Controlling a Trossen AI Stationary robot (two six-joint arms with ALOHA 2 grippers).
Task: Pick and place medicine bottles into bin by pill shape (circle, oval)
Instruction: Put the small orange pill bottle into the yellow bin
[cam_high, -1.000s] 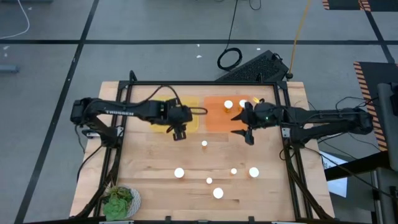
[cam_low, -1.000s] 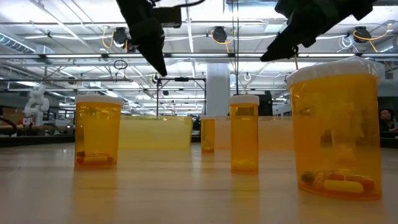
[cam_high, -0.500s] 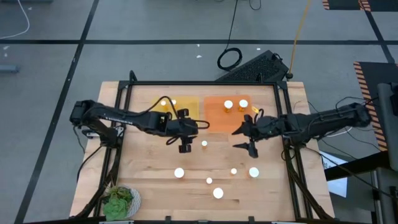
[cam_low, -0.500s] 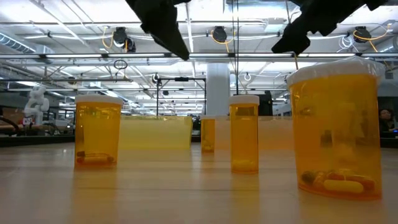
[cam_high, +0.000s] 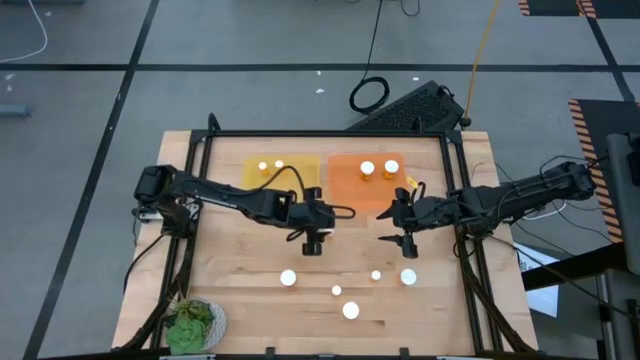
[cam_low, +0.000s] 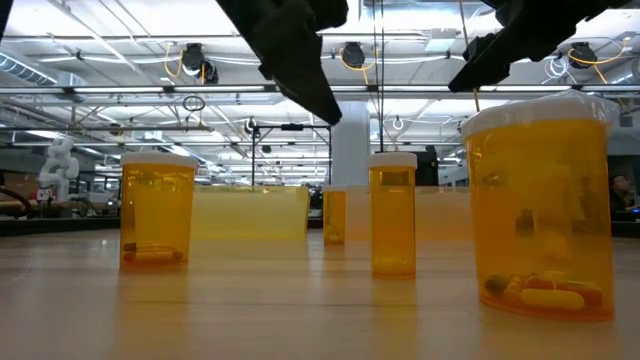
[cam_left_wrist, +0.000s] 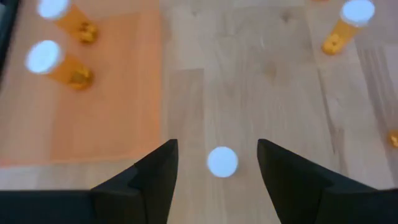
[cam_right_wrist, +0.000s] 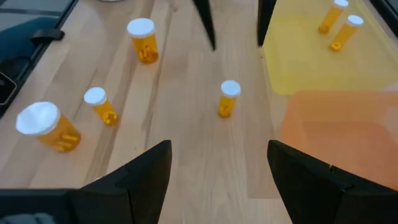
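Lower your wide-open left pincer (cam_left_wrist: 217, 163) straight over the small bottle (cam_left_wrist: 222, 161) between its fingers; right pincer (cam_high: 403, 226), also wide, waits nearby

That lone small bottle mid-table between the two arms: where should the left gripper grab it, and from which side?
Probably straight down from above, pinching the amber body just under the white cap. The bottle stands upright with bare wood all round, and the open left gripper hangs over it, one finger each side. The right gripper waits nearby, open.
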